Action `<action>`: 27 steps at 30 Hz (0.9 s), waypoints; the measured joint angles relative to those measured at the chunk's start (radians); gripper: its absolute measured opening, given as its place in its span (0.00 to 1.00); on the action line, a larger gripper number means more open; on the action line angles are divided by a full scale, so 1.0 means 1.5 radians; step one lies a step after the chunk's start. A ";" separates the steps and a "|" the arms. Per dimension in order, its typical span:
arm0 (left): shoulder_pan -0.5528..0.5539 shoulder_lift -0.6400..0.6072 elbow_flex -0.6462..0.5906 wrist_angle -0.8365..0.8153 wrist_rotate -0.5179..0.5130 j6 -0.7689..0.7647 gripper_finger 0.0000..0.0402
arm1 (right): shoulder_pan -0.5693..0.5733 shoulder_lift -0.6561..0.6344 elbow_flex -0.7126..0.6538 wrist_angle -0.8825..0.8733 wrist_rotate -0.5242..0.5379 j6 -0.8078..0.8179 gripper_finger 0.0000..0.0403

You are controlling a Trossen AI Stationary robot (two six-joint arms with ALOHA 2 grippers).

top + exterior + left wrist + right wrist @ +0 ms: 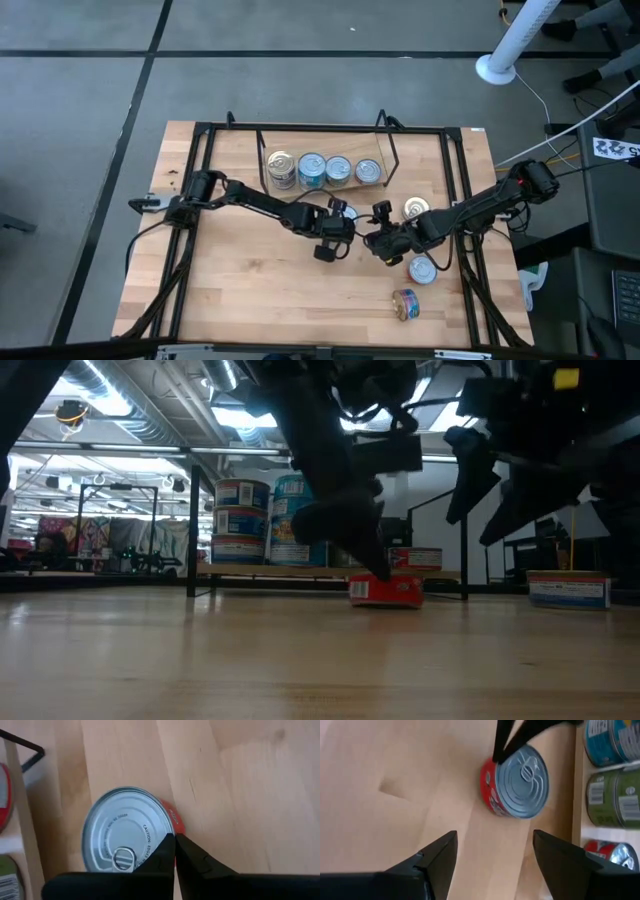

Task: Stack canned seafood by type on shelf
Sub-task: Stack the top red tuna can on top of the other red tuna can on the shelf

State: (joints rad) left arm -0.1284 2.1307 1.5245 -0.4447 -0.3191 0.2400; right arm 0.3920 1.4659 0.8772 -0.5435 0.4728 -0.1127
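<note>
Nearest the front edge of the bench (250, 300), a tin lies tipped on its side (405, 304), with an upright silver-lidded tin (422, 270) just behind it and a gold-lidded one (416, 208) farther back on the right. At mid-bench the left claw (175, 845) is clenched, its tips pinched together at the rim of a red-sided tin (131, 831) standing on the wood — nothing is clamped between them, so the tin is touched, not held. Facing it, the right claw (492, 851) hangs released, jaws wide, near that same tin. Beyond both, the shelf (325, 186) carries a row of tins (325, 170), with a stack at its left end.

The likely trouble is a nudge: closed tips pressing on the rim could skid the red tin across the wood or tip it. The two claws also sit close together, so a careless reach by either could bump the other — or the wire frame of the shelf behind.
</note>
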 joint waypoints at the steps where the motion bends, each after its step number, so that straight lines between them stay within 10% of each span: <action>1: 0.000 -0.002 0.002 0.000 0.000 -0.004 0.00 | 0.000 0.000 -0.006 0.006 0.005 0.000 0.64; 27: 0.020 -0.092 0.006 0.008 0.082 -0.116 0.00 | 0.001 0.006 -0.034 0.159 0.092 -0.114 0.64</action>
State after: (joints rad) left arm -0.0988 1.9922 1.5337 -0.4320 -0.1967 0.0663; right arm 0.3931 1.4754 0.8268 -0.3051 0.6107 -0.2837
